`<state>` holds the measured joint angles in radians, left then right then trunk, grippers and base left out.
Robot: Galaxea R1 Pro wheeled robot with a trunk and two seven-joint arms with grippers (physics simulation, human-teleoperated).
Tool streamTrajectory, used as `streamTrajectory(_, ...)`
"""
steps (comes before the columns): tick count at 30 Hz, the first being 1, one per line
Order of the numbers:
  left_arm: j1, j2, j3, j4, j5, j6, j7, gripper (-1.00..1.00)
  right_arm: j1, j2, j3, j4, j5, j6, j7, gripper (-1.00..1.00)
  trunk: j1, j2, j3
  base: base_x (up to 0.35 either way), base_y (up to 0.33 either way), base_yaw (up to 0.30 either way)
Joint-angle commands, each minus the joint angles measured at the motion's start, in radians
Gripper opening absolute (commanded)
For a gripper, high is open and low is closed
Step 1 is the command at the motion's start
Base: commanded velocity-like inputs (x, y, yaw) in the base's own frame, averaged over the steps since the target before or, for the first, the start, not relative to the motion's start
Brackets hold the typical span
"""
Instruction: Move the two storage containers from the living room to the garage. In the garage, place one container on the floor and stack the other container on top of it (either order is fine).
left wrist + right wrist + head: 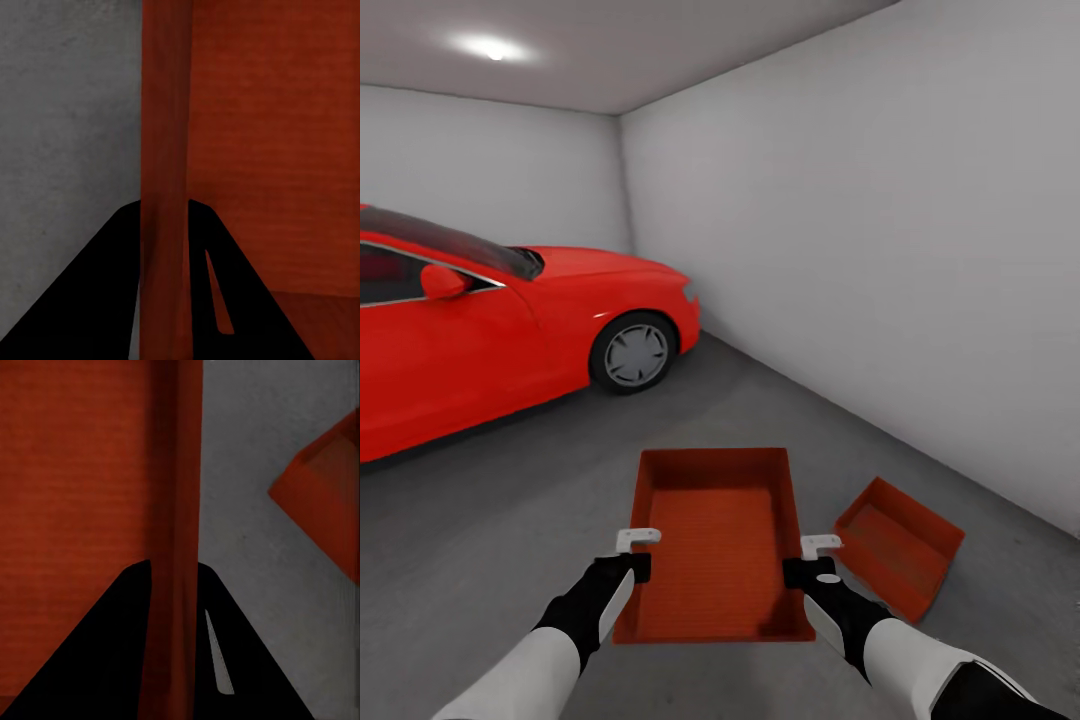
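Between the red car and the pale grey right wall, open concrete floor runs ahead of the robot. Left gripper and right gripper each pinch 1 long side wall of the held container, jaws narrow on the thin wall; whether it clears the floor is hard to judge. Its long axis points straight ahead. Container 2 lies just beside it on the right, angled on the floor.

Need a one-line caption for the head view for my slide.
In the garage, both grippers hold a container by its side walls above the floor, the second container lying at its right, red car behind.
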<state>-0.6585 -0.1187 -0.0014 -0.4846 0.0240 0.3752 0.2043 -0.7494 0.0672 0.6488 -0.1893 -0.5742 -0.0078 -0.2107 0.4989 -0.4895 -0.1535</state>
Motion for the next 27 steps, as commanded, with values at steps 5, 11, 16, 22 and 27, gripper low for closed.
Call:
streamTrajectory(5,0.0,0.007,-0.004,0.008,-0.015,0.01,0.009,-1.0,-0.002,-0.023,-0.034,-0.002,0.014,-0.003,-0.023,-1.0,0.001,-0.002,-0.002,0.322,0.0,-0.247)
streamTrajectory(11,0.0,0.007,-0.004,0.008,-0.015,0.01,0.009,-1.0,-0.002,-0.023,-0.034,-0.002,0.014,-0.003,-0.023,-1.0,0.001,-0.002,-0.002,0.322,0.0,-0.247)
streamTrajectory(16,0.0,0.007,-0.004,0.008,-0.015,0.01,0.009,-1.0,-0.002,-0.023,-0.034,-0.002,0.014,-0.002,-0.023,-1.0,0.001,-0.002,-0.002,0.322,0.0,-0.247)
streamTrajectory(22,0.0,0.007,-0.004,0.008,-0.015,0.01,0.009,-1.0,-0.002,-0.023,-0.034,-0.002,0.014,-0.002,-0.023,-1.0,0.001,-0.002,-0.002,0.321,0.0,-0.247)
streamTrajectory(27,0.0,0.007,-0.004,0.008,-0.015,0.01,0.009,-1.0,-0.002,-0.023,-0.034,-0.002,0.014,-0.003,-0.023,-1.0,0.001,-0.002,-0.002,0.321,0.0,-0.247)
